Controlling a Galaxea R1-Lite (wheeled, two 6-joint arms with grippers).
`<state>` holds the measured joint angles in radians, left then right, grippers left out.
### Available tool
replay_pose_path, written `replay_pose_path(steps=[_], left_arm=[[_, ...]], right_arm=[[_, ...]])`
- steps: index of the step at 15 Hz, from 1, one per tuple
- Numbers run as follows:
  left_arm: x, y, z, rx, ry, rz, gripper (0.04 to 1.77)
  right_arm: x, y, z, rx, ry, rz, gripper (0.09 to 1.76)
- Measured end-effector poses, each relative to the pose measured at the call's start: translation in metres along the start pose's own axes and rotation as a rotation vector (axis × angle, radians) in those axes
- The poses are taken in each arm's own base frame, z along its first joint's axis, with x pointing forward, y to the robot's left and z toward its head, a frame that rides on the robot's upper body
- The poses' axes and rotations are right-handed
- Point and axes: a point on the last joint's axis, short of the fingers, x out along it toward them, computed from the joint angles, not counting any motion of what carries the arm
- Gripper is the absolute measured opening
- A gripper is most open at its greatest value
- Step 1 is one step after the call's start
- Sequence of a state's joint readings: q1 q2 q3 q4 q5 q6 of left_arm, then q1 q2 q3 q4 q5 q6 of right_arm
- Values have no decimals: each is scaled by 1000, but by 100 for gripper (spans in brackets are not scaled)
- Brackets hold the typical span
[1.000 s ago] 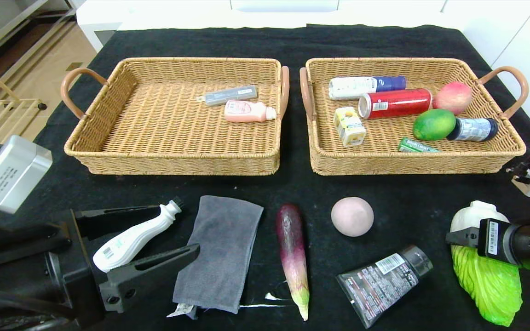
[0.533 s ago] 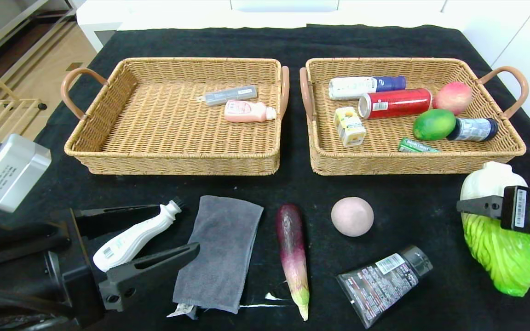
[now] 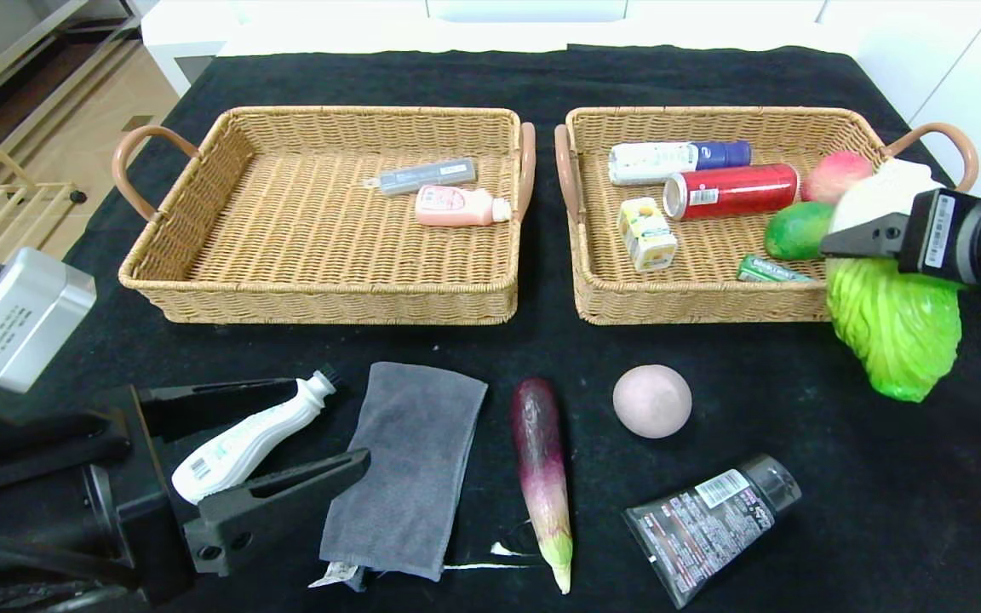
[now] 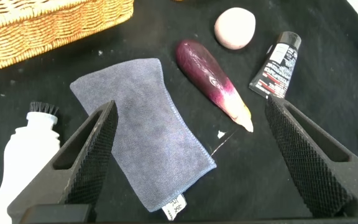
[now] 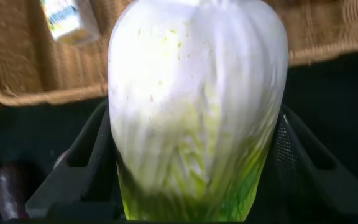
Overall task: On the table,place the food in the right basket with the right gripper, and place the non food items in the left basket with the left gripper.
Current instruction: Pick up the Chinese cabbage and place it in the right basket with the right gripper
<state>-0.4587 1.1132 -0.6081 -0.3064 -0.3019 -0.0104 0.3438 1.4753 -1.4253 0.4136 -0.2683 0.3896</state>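
My right gripper (image 3: 869, 238) is shut on a white-and-green cabbage (image 3: 895, 315) and holds it in the air over the near right corner of the right basket (image 3: 695, 302); the cabbage fills the right wrist view (image 5: 197, 106). My left gripper (image 3: 286, 434) is open and raised over the table at the near left, beside a white brush-tipped bottle (image 3: 243, 443) and a grey cloth (image 3: 410, 468). On the table lie a purple eggplant (image 3: 542, 468), a pink ball (image 3: 651, 401) and a black tube (image 3: 708, 524). The left basket (image 3: 329, 298) holds a grey bar and a pink bottle.
The right basket holds cans, bottles, a small carton, a peach (image 3: 831, 174), a green mango (image 3: 793, 230) and a green pack. The left wrist view shows the cloth (image 4: 145, 130), eggplant (image 4: 213, 84), ball (image 4: 235, 28) and tube (image 4: 278, 62). The table's edge is near on the right.
My right gripper has lifted the cabbage off the near right table and carried it up and away to the right basket's near corner. The left arm has not moved.
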Motion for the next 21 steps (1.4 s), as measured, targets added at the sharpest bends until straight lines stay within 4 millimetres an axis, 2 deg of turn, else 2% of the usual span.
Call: replay_pose_path(steps=[3, 10, 17, 21], left_arm=[[0, 0, 1, 1, -4, 0, 172], [-1, 0, 3, 5, -16, 0, 172], [-2, -1, 3, 14, -22, 0, 172], [-2, -1, 3, 15, -21, 0, 172]], right_arm=[[13, 15, 21, -4, -52, 29, 148], [50, 40, 49, 19, -204, 60, 148], [82, 52, 62, 28, -375, 109, 148], [94, 55, 62, 22, -380, 109, 148]])
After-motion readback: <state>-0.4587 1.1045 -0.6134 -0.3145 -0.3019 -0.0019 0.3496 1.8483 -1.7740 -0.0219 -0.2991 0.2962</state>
